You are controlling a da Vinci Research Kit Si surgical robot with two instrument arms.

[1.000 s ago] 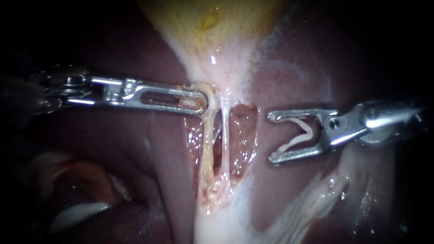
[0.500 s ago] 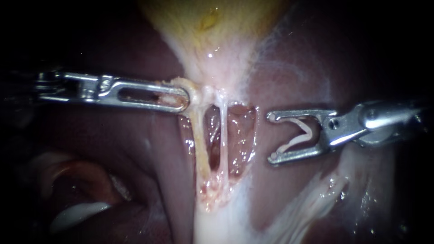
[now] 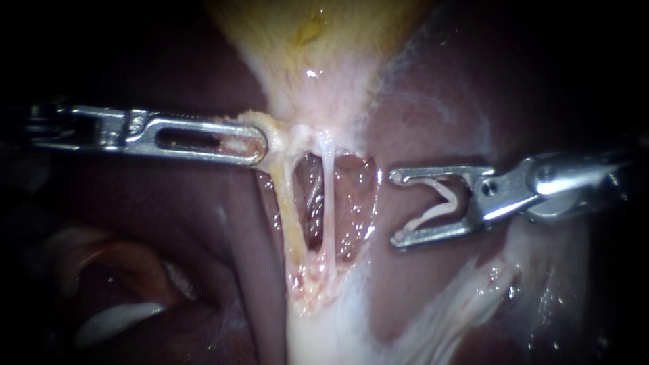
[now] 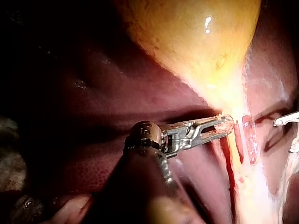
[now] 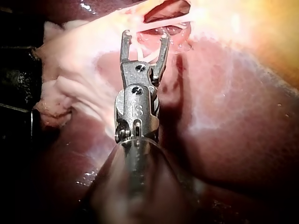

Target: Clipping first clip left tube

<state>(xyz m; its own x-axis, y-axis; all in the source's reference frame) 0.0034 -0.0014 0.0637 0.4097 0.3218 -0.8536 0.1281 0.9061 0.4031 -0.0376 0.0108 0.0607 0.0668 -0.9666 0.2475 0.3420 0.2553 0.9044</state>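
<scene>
The left instrument [image 3: 262, 142] came in level from the left of the endoscope view, and its slotted jaws were clenched on a lump of yellowish tissue [image 3: 251, 120] at the narrow neck of the gallbladder [image 3: 318, 40], drawing it out to the left. From that gripped lump the left tube [image 3: 286, 209], thick and yellowish, ran down at a slant to the pale tissue below. The right tube [image 3: 326, 203], thinner and whitish, hung almost straight just beside it. A dark red gap lay between the two tubes, and a second opening showed glistening red tissue on the far side of the right tube. The right instrument [image 3: 397, 208] entered from the right with its jaws spread wide, holding a white clip [image 3: 430, 215] bent in an open V, one leg along each jaw. Those jaws pointed toward the tubes but stood apart from them, at the right edge of the second opening, with the right tube between them and the left tube. No clip sat on either tube. The liver [image 3: 169, 216] lay dark red around the whole field. In the right wrist view the spread jaws reached just short of the opening ahead of them.
</scene>
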